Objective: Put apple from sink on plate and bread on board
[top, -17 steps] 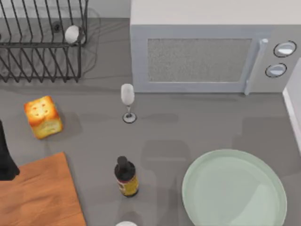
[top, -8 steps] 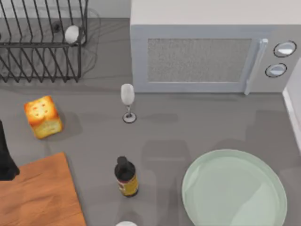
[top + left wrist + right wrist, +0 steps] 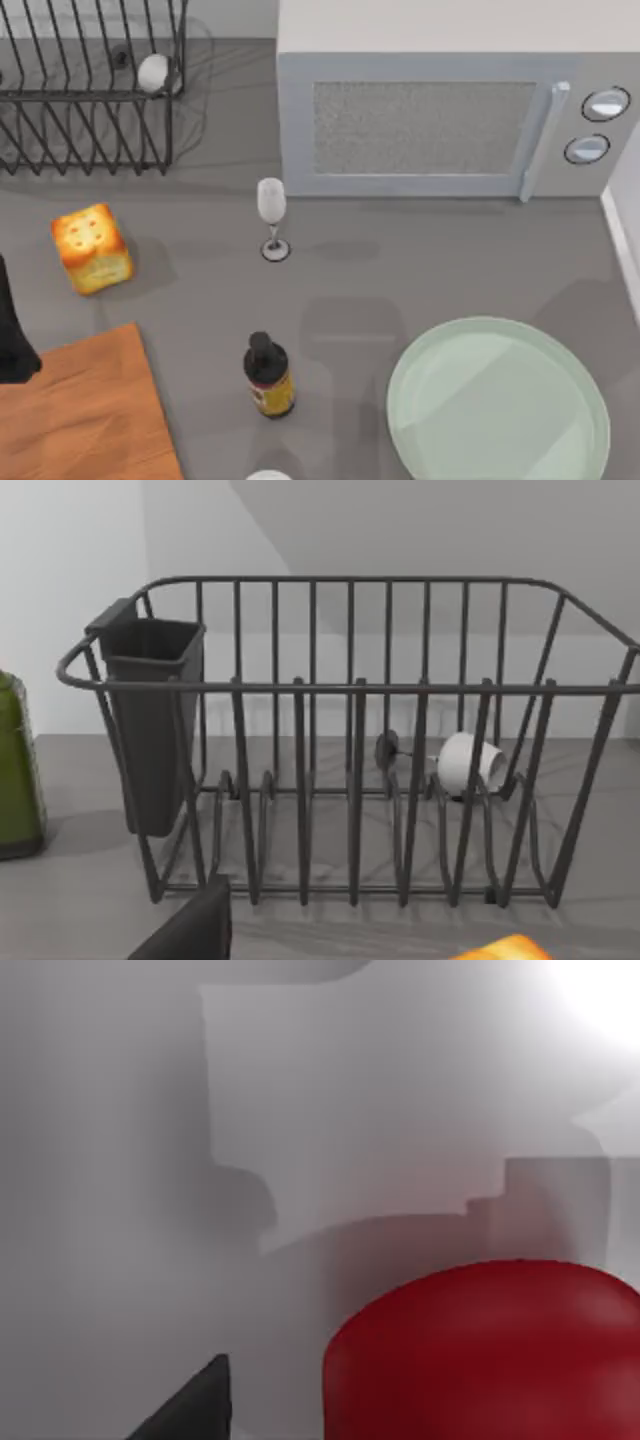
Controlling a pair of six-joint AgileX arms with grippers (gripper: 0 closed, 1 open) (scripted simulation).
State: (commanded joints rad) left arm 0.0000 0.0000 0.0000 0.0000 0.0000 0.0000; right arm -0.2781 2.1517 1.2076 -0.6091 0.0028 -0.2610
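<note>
Apple [image 3: 490, 1350] close beside right tool's fingertip [image 3: 195, 1405] | grip state: cannot tell | bread [image 3: 92, 248] beside board [image 3: 85, 420]

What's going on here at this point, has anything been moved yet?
Nothing is placed yet. The plate holds nothing, and the bread sits on the counter beside the board, not on it. The right wrist view looks closely at the red apple, so the right arm appears to be closing in on it. A dark part of the left arm sits at the table's left edge near the board.
</note>
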